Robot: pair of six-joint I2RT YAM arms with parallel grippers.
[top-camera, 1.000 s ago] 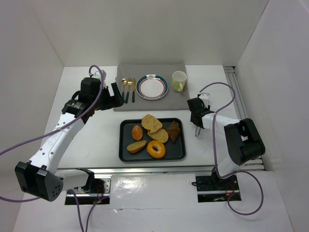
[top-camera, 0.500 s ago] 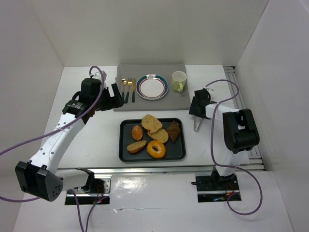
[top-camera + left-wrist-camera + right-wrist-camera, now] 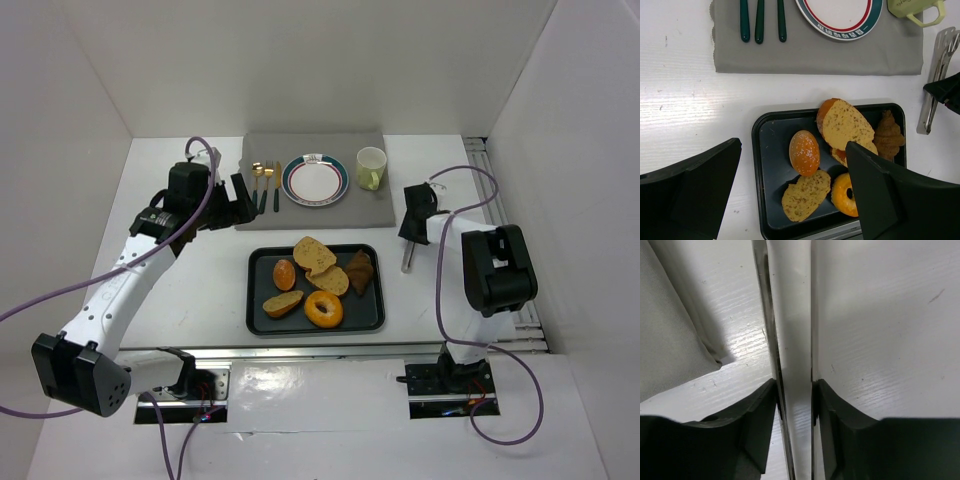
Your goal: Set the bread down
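Bread [image 3: 318, 272] lies in the black tray [image 3: 372, 312] toward the table's near edge. From above, the left tool [image 3: 240, 200] hangs at the left end of the grey mat [image 3: 370, 210]. Left wrist view: its fingers [image 3: 695, 190] stand wide, nothing between them. Right wrist view: the right tool [image 3: 793, 385] pinches the metal tongs [image 3: 790, 340] just beside the mat.

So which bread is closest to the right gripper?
The dark brown croissant at the black tray's right edge, beside the metal tongs the right gripper grips; the others lie further left.
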